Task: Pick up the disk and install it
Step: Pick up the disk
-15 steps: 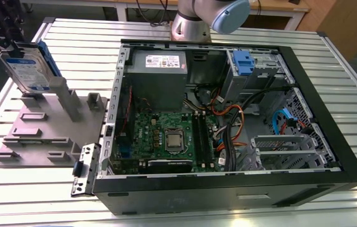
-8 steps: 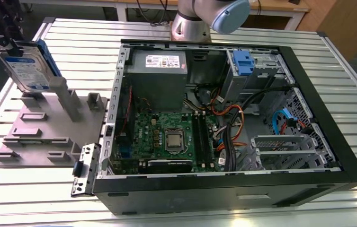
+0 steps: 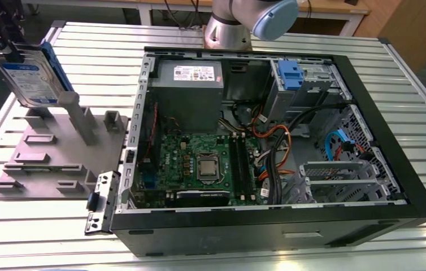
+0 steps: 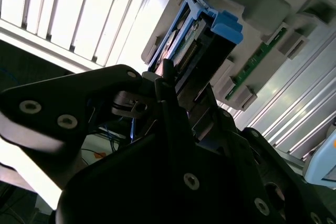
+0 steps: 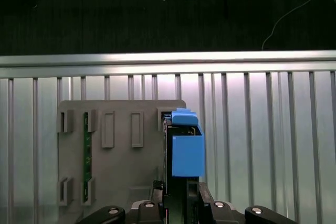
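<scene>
Over at the exterior view's left, the gripper (image 3: 5, 51) is clamping the disk (image 3: 26, 79) by its upper end, fingers closed on it. The drive is hanging upright and a little tilted at the far end of the grey fixture (image 3: 47, 152). I can't tell whether its lower edge is clear of the slot. One blue side rail (image 3: 59, 59) is passing close to the fixture's post (image 3: 77, 121), so I'd worry about it catching there. Moving right, the open computer case (image 3: 416, 186) is lying on the slatted table (image 3: 92, 45), with the power supply (image 3: 186, 84) at its back. Further right, the drive bay (image 3: 303, 79) is sitting beside loose cables (image 3: 273, 132). A tilted drive risks jamming at the bay mouth or snagging those wires.
</scene>
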